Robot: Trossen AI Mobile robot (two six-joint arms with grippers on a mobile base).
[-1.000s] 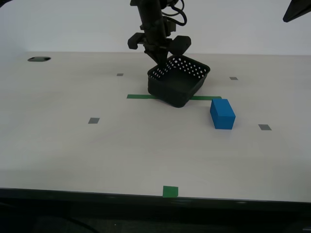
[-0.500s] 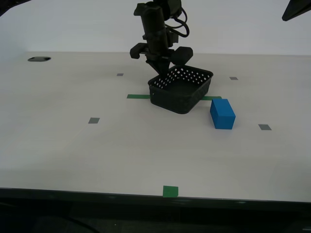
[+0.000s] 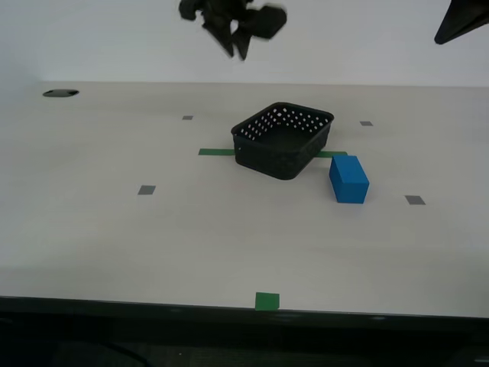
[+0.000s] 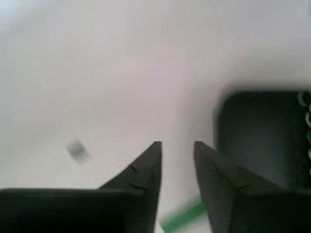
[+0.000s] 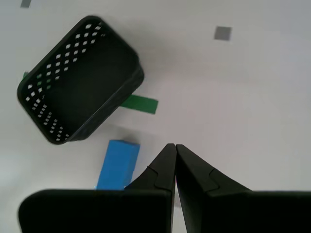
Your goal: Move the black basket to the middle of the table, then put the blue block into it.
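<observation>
Second gripper fingers parted, empty, lifted clear since releasing basket. First gripper clenched, empty, above block. Basket now mid-surface, block just beside it; block pickup next.

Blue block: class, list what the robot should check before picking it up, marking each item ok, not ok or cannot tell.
1. The black basket stands upright on the table, ungripped: ok.
2. The basket is empty: ok.
3. The blue block lies uncovered, outside the basket: ok.
4. For grasping, my first end effector is open: not ok, jaws shut.
5. Above, my second end effector is clear of the basket, holding nothing: ok.
</observation>
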